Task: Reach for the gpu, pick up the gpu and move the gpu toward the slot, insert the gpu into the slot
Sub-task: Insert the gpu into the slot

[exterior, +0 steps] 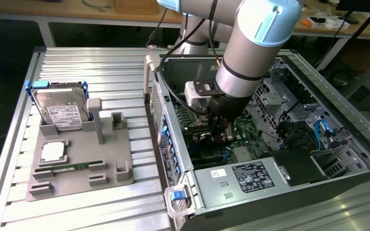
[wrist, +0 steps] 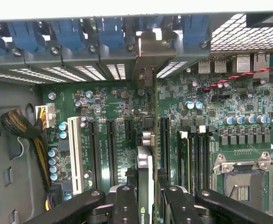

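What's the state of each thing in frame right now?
gripper: inside the case, jaws shut on the gpu
gpu: held edge-on, upright over the motherboard, bracket at the rear panel; seating cannot be told
case: on its side, side panel off
CPU socket: empty
hard drive: tilted in the grey holder
memory stick: standing on its long edge in the holder

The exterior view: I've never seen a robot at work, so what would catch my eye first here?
First the big grey arm plunging into the open computer case on the exterior view's right. Its gripper is shut on the gpu, held edge-on over the green motherboard. On the exterior view's left, a hard drive stands in a grey holder.
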You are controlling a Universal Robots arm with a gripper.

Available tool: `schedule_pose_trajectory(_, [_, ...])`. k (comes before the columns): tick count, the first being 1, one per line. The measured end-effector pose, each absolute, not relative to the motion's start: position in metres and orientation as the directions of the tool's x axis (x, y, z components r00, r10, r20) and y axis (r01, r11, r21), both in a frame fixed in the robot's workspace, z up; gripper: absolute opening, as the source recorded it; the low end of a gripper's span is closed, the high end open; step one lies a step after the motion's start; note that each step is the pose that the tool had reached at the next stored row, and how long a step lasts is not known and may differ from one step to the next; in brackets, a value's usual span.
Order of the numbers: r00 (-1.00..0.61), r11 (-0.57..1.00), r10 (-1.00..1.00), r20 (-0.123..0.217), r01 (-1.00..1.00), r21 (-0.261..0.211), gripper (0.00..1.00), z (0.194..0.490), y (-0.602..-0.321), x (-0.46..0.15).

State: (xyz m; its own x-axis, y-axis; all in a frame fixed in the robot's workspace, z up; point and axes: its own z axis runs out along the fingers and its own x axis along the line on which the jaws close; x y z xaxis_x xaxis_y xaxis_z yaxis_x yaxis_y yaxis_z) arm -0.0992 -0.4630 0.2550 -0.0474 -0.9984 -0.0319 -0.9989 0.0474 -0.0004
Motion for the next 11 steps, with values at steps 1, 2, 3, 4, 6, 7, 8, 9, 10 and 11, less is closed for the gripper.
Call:
schedule_pose_trajectory(1, [-0.047, 0.047, -0.998, -0.032, -0.999, 0.000, 0.27, 0.2550, -0.4630, -0.0992])
schedule_pose_trajectory(2, [-0.047, 0.047, -0.998, -0.032, -0.999, 0.000, 0.27, 0.2550, -0.4630, -0.0992])
schedule_pose_trajectory(3, [-0.047, 0.047, -0.998, -0.032, -0.999, -0.001, 0.27, 0.2557, -0.4629, -0.0992])
schedule_pose_trajectory(4, [-0.047, 0.048, -0.998, -0.034, -0.999, -0.001, 0.27, 0.2570, -0.4628, -0.0991])
schedule_pose_trajectory(6, [-0.047, 0.047, -0.998, -0.033, -0.999, -0.001, 0.27, 0.2596, -0.4629, -0.0991])
schedule_pose_trajectory(7, [-0.047, 0.047, -0.998, -0.032, -0.999, -0.001, 0.27, 0.2600, -0.4630, -0.0991])
schedule_pose_trajectory(8, [-0.047, 0.047, -0.998, -0.032, -0.999, -0.001, 0.27, 0.2601, -0.4630, -0.0991])
schedule_pose_trajectory(9, [-0.047, 0.047, -0.998, -0.032, -0.999, -0.001, 0.27, 0.2601, -0.4630, -0.0991])
schedule_pose_trajectory(10, [-0.047, 0.047, -0.998, -0.032, -0.999, -0.001, 0.27, 0.2601, -0.4630, -0.0992])
schedule_pose_trajectory(11, [-0.047, 0.047, -0.998, -0.032, -0.999, -0.001, 0.27, 0.2601, -0.4630, -0.0992])
